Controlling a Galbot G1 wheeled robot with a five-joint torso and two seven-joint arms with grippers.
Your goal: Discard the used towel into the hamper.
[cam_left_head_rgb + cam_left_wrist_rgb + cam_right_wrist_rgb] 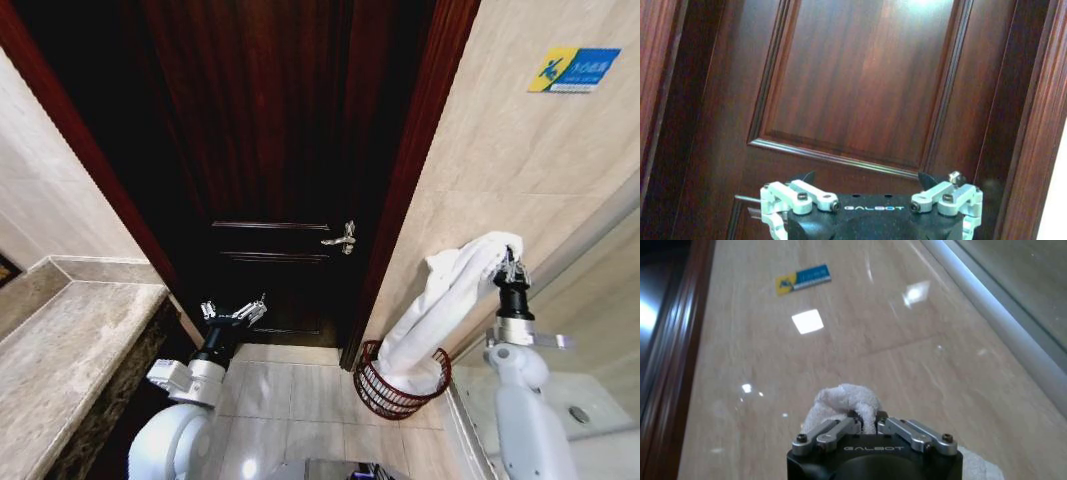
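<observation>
The room is a bathroom corner with a floor (pixel 300 385) of large, pale, glossy tiles. The walls (pixel 520 190) are covered in beige stone-like tiles that shine and reflect the lamps. A dark red-brown wooden door (pixel 270 160) with raised panels stands in the middle, inside a frame (pixel 415 170) of the same wood, and a small metal handle (pixel 341 240) is fixed on it. On the robot's left side runs a speckled stone counter (pixel 70 370) with a flat matte top. A small blue and yellow sign (pixel 574 70) is stuck high on the wall to the right of the door.

The hamper (pixel 372 385) stands on the floor just beside the door frame, against the tiled wall. It is round, made of thin dark red wire slats, with a thicker rim.

The right gripper (pixel 511 272) is raised above and to the right of the hamper, and its jaws are clenched on the top of the white towel (pixel 440 300). The towel looks soft and fluffy; it hangs down in a long fold and its lower end lies inside the hamper.

The left gripper (pixel 234 312) is low in front of the door, with its 2 fingers spread apart and nothing between them.
</observation>
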